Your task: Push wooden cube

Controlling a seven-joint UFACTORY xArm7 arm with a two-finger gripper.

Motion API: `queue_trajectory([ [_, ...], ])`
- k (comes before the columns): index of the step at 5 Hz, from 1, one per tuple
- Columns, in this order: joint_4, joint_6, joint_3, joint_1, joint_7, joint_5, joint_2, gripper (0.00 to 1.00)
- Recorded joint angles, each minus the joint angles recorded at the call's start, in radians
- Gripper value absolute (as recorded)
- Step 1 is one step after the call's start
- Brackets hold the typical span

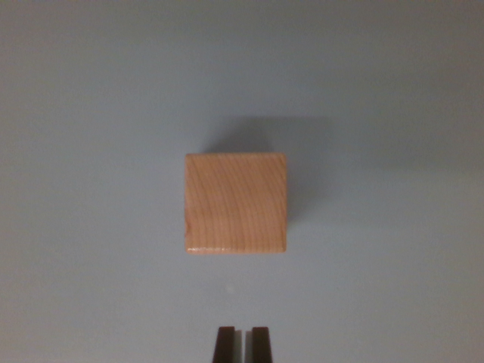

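While we look straight down through the wrist view, we see the wooden cube (pixel 236 203) sitting near the middle of the picture, resting flat on a plain pale grey-blue counter (pixel 83 227). Its top face shows a light tan colour with curved grain lines, and its edges run square to the frame. A soft shadow (pixel 302 151) spreads from the cube toward the top and the wrist view's right. At the bottom edge of the picture we find the pincer (pixel 243 344), of which only the two dark fingertips (pixel 225 344) show. They stand upright, side by side, with just a thin pale slit between them, so we read the pincer as narrowed almost to closing, and it holds nothing. The pincer sits below the cube in the picture, lined up roughly with the cube's middle, and a clear strip of bare counter separates the two, so they are apart and not touching.
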Motion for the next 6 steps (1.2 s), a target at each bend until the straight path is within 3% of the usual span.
queue_trajectory([
  [1, 0.000, 0.000, 0.000, 0.0000, 0.000, 0.0000, 0.000, 0.00],
  [2, -0.031, -0.041, 0.000, -0.0005, 0.001, -0.0002, 0.010, 0.00],
  [3, -0.031, -0.041, 0.000, -0.0005, 0.001, -0.0002, 0.010, 0.00],
  [4, -0.058, -0.078, 0.001, -0.0010, 0.002, -0.0003, 0.019, 0.00],
  [5, -0.058, -0.078, 0.001, -0.0010, 0.002, -0.0003, 0.019, 0.00],
  [6, -0.085, -0.114, 0.001, -0.0014, 0.003, -0.0005, 0.027, 0.00],
])
